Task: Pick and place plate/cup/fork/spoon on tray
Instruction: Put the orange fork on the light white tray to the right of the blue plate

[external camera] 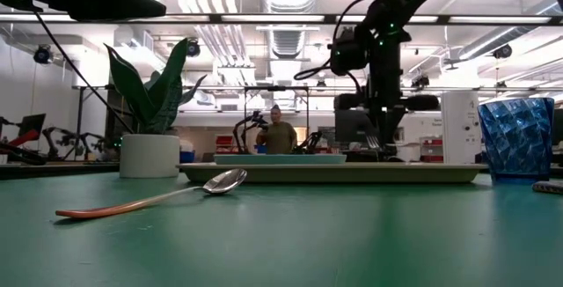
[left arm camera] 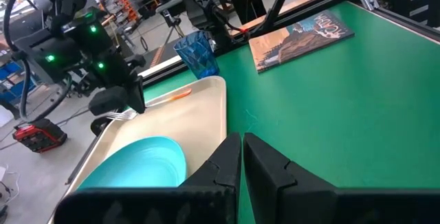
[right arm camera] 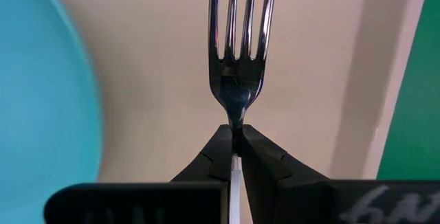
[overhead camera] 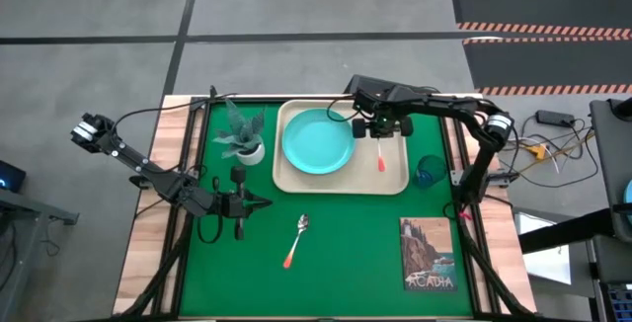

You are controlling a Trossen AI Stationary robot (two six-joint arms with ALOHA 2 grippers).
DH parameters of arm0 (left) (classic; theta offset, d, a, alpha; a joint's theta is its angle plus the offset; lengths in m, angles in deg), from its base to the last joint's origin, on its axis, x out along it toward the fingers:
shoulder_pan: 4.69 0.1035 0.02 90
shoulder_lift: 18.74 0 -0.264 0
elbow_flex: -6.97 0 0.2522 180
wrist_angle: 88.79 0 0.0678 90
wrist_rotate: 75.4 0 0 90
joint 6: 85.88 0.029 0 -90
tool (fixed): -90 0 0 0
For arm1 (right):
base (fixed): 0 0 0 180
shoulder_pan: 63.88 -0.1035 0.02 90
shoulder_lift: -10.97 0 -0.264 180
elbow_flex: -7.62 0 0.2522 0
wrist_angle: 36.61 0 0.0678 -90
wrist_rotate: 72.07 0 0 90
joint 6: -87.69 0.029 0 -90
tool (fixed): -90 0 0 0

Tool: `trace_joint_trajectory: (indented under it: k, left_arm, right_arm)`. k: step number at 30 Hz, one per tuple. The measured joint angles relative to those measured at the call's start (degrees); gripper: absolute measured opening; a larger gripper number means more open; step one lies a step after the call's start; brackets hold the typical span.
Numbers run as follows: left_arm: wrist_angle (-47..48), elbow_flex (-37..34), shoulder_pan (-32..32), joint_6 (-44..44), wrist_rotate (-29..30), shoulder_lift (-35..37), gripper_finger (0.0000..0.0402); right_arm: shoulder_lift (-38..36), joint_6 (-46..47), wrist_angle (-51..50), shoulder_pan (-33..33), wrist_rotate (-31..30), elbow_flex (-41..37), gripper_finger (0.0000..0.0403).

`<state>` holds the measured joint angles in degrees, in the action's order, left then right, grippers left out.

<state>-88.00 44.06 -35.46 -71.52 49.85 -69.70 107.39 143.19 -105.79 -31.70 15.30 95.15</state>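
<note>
In my right wrist view the fork (right arm camera: 237,52) loses its tine tips at the edge, its handle hidden behind the fingers (right arm camera: 265,162).

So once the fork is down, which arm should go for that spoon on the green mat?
Probably the left. Its gripper is shut above the mat beside the spoon. The right gripper is over the tray, shut on the fork, farther off.

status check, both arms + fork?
Right tool shut on fork, over tray beside plate. Left tool shut, empty, waiting near plant. Spoon and cup on the mat, nothing blocking.
</note>
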Motion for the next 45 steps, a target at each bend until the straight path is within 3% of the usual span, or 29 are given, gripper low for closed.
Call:
trace_joint_trajectory:
  k: [45]
  left_arm:
    - [0.0, 0.0, 0.0, 1.2, 0.2, 0.0, 0.0003]
  right_arm:
    - [-0.2, -3.7, 5.3, 3.6, 1.1, -12.4, 0.0011]
